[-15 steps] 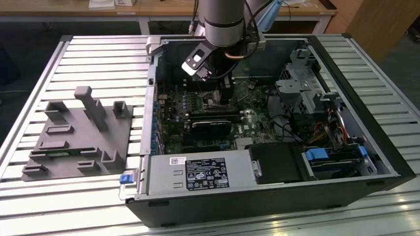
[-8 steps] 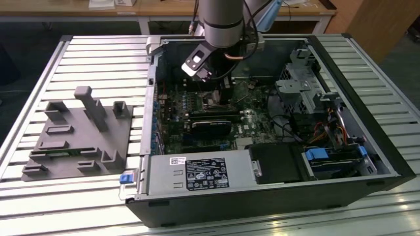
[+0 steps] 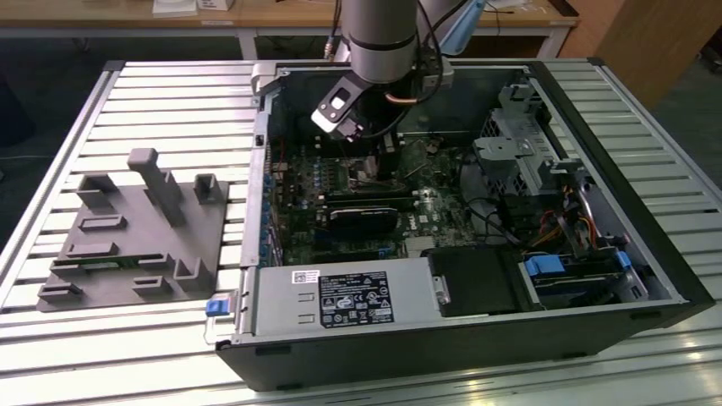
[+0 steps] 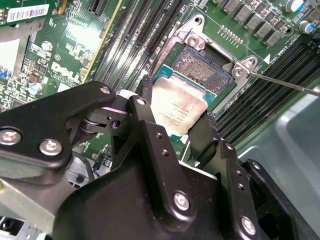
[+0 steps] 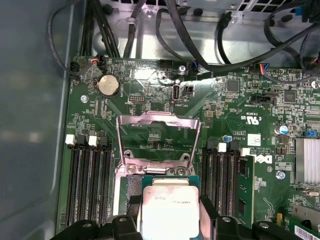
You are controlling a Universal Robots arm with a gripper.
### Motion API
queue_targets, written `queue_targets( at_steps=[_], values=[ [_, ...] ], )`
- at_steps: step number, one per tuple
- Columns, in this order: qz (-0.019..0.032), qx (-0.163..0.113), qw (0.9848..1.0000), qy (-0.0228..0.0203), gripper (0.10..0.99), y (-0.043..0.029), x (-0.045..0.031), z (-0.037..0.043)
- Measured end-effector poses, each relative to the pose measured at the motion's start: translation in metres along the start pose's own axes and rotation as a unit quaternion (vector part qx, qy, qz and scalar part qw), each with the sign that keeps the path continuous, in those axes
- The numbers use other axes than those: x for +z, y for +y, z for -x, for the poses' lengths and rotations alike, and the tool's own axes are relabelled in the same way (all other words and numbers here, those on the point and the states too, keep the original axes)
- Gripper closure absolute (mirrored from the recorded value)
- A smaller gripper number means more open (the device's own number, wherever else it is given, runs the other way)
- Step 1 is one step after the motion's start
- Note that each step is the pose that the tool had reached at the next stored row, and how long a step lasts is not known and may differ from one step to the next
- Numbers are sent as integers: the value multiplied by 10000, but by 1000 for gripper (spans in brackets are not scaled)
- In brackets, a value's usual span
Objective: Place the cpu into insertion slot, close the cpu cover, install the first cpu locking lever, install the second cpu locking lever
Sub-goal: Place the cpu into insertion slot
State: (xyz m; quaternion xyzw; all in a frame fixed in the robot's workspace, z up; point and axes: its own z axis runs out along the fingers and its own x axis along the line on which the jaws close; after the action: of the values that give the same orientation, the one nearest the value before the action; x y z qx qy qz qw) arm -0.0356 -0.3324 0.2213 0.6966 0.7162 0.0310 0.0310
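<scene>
My gripper [image 4: 178, 102] is shut on the cpu [image 4: 177, 107], a flat square chip with a dull silver top, held by two opposite edges between the black fingers [image 4: 145, 87]. It sits over the near part of the insertion slot [image 4: 202, 67], whose dark pin field shows past the chip; I cannot tell whether it touches. In the first wrist view the cpu [image 5: 170, 210] lies just short of the cpu cover [image 5: 157, 120], a metal frame that stands flipped open. A thin locking lever [image 4: 285, 84] juts out beside the slot. In the exterior view the gripper [image 3: 363, 135] reaches down into the computer case.
Rows of black memory slots [image 5: 87, 180] flank the socket on both sides. Black cables [image 5: 200, 45] hang along the case wall beyond the board. A labelled grey power-supply box [image 3: 338, 296] sits at the case's near side. A grey fixture block [image 3: 135, 228] stands on the slatted table at the exterior view's left.
</scene>
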Motion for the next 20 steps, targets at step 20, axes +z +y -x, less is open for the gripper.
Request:
queue_targets(
  at_steps=[20],
  values=[
    [-1, 7, 10000, -3, 545, -26, 48, -37]
  ],
)
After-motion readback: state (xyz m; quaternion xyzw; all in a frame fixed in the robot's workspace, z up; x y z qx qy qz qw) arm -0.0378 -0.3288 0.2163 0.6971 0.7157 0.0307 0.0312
